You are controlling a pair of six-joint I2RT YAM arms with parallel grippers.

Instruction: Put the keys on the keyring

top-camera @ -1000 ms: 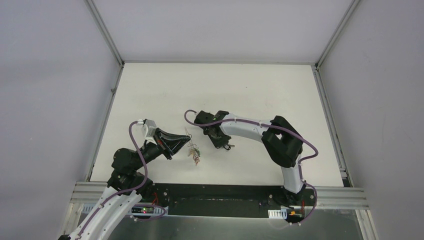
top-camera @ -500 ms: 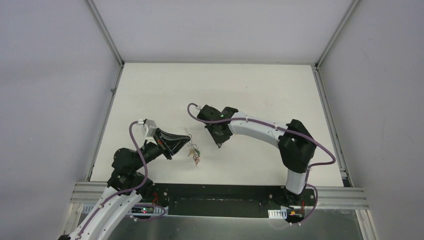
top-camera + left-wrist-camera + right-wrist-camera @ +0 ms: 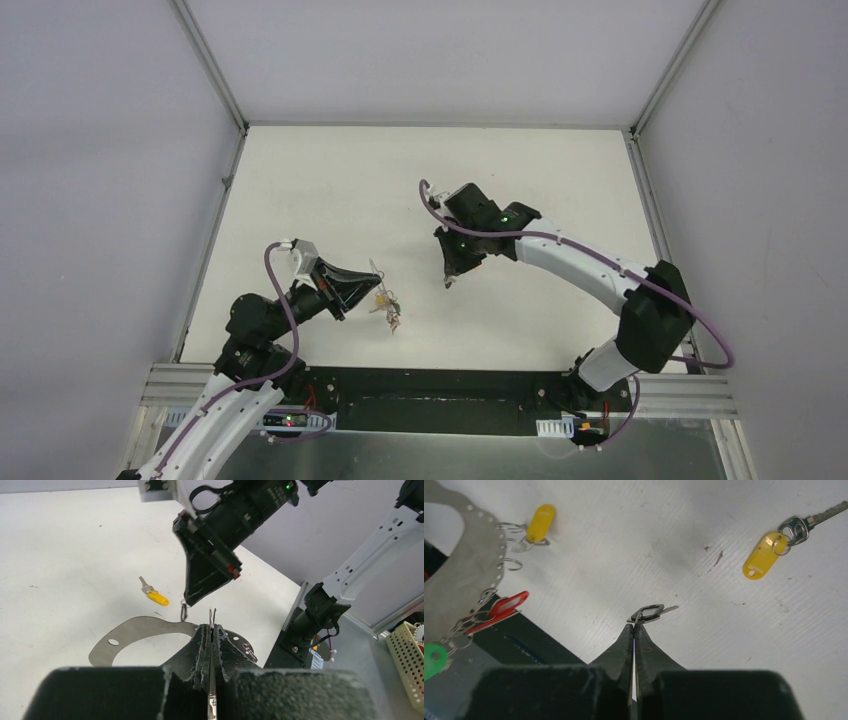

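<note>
Lifting the right arm (image 3: 560, 255) up off the table, pinching a dark key (image 3: 649, 613) in the closed right claw (image 3: 634, 627) just beyond the keyring (image 3: 459, 580); clamping the keyring's edge in the closed left claw (image 3: 212, 628), tagged keys (image 3: 499, 607) strung along it.

Keyring (image 3: 459, 575) in the left claw (image 3: 374, 294), keys (image 3: 390, 312) strung along it; right claw (image 3: 448, 282) to their right, pinching a key (image 3: 647, 613); loose key (image 3: 774, 547) on the table (image 3: 540, 170) beyond.
</note>
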